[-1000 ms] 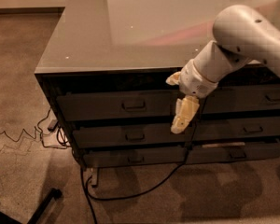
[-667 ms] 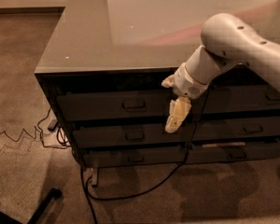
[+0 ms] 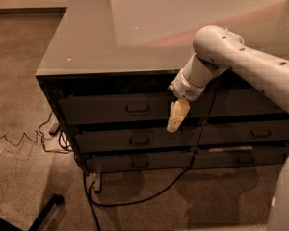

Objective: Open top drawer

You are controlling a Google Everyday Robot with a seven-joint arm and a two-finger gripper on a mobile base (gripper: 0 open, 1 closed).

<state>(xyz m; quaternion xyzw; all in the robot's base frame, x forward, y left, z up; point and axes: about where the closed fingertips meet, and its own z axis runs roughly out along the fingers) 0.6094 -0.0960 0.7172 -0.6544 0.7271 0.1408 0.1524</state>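
Gripper (image 3: 176, 119) hangs just right of the pull (image 3: 138, 109) on the closed top drawer (image 3: 96, 110), holding nothing, fully open; best slide left, catch the pull squarely, draw straight outward.

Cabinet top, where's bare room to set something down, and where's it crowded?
The cabinet top shows bare from its left edge to the arm. Crowded: the claw hangs before the top drawer, right of its pull; cables clutter the floor at left.
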